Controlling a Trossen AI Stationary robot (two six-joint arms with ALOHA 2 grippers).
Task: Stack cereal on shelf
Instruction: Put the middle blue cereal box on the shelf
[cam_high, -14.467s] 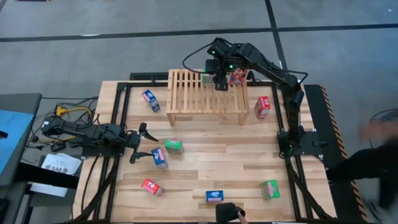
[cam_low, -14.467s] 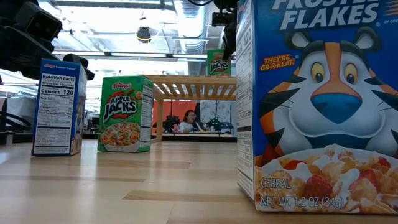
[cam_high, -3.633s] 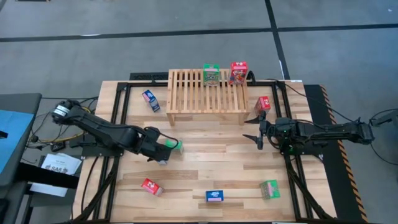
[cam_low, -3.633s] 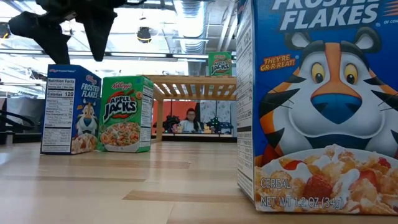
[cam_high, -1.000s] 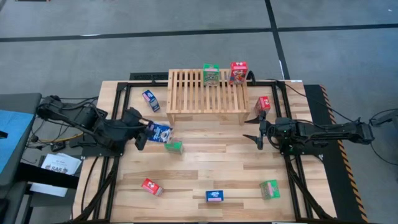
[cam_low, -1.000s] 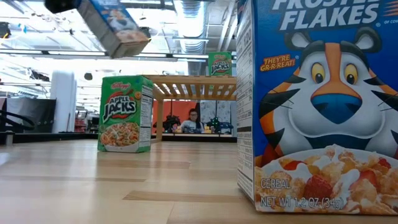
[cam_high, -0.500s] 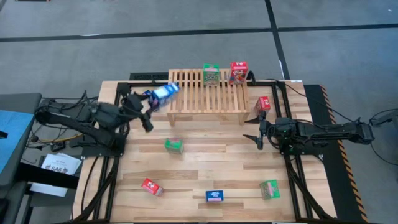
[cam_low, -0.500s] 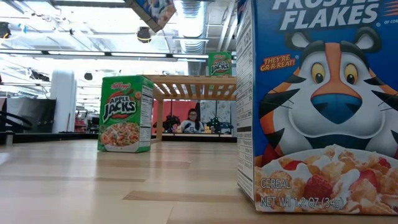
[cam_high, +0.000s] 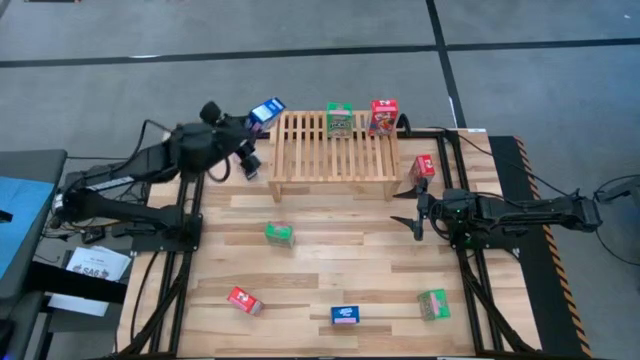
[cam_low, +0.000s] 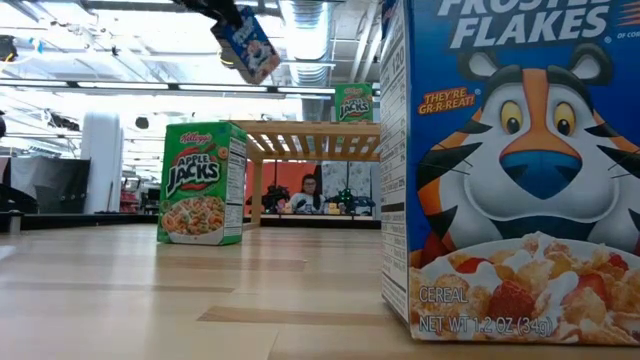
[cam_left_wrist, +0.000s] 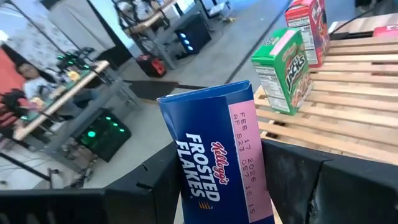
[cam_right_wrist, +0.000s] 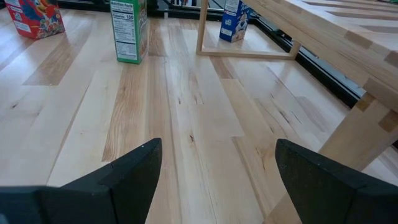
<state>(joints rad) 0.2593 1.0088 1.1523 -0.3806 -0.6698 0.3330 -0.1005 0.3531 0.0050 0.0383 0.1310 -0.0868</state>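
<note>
Blue cereal box (cam_left_wrist: 219, 158) clamped in left gripper (cam_left_wrist: 233, 186), held aloft just beside shelf (cam_high: 335, 150) corner. Likely light, stiff but crushable cardboard; best gripped across narrow sides. Right gripper (cam_right_wrist: 214, 165) apart, idle beside shelf leg.

Overhead camera looks straight down; table-level camera faces twelve o'clock, close behind a Frosted Flakes box (cam_low: 510, 170); both share the slatted rack (cam_high: 332, 150).

From bench height my left hand is partly out of frame above the blue box (cam_low: 247, 44) it carries, the big Frosted Flakes box (cam_low: 510, 170) is cropped at top and right, and from overhead the print on the far red box (cam_high: 382, 116) is too small to read.
</note>
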